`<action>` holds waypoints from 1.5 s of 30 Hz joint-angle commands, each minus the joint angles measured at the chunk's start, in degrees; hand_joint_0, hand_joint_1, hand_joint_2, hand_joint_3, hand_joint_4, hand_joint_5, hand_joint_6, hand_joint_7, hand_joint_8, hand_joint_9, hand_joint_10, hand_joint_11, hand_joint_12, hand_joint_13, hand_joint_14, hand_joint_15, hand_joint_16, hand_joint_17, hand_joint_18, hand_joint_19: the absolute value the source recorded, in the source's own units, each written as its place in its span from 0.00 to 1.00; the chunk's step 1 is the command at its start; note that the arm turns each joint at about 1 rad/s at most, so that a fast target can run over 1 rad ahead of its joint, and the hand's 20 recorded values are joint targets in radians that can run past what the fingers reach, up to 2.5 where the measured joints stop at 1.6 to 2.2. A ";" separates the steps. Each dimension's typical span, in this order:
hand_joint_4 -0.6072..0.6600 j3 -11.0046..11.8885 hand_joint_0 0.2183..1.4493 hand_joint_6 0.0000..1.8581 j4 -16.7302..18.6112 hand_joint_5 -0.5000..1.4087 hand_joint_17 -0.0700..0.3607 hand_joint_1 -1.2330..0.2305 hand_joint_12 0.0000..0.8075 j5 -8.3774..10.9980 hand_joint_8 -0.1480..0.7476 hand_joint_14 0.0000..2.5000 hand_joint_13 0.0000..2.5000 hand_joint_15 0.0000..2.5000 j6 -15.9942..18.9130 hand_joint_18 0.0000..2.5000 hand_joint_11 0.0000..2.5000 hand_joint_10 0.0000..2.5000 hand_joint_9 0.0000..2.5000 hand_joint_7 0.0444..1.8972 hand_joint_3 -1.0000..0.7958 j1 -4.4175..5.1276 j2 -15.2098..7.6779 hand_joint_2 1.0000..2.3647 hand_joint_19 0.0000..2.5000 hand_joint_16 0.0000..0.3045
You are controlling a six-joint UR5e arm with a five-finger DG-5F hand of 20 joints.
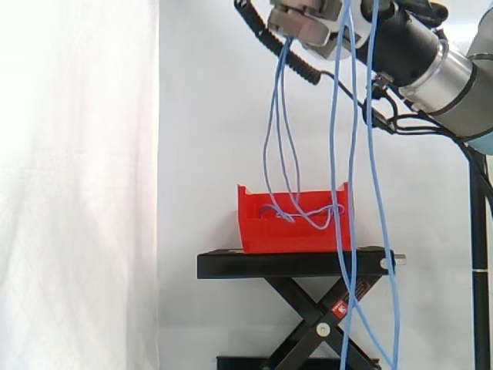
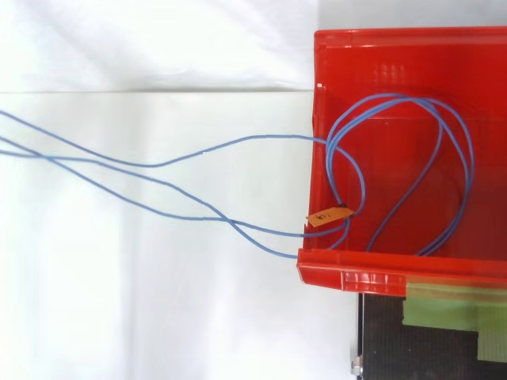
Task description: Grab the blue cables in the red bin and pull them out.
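Overhead, the robot hand [image 1: 302, 21] gripped the blue cables [image 2: 154, 165], whose loops trailed straight down below it into the red bin [image 1: 293, 235]

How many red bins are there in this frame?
1: the red bin sits on the black stand, with blue cables rising from it up to the hand.

The bin [image 1: 293, 231] sits on the stand [image 1: 293, 264], with the hand [image 1: 304, 21] well above it. Cables [image 2: 394, 96] lie looped in the bin. In the side view, strands rise from the bin to the hand, and others hang down in front of the bin's right end and the stand. A tag [image 2: 329, 215] sits on the cables just inside the bin wall.
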 commanded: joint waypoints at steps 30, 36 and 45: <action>0.49 -4.03 0.55 0.00 -25.38 0.82 0.35 0.19 0.36 13.32 0.36 1.00 0.35 0.48 22.36 0.49 0.70 0.11 0.52 0.50 0.00 1.74 -0.06 0.00 0.69 0.12; 0.48 -4.11 0.55 0.00 -26.70 0.82 0.35 0.19 0.36 13.14 0.36 1.00 0.35 0.49 20.16 0.49 0.70 0.12 0.52 0.50 0.00 1.74 -0.06 0.00 0.69 0.12; 0.49 -4.11 0.54 0.00 -26.79 0.81 0.35 0.21 0.37 11.47 0.36 1.00 0.35 0.50 6.71 0.48 0.70 0.12 0.51 0.47 0.00 1.82 -0.06 0.00 0.69 0.12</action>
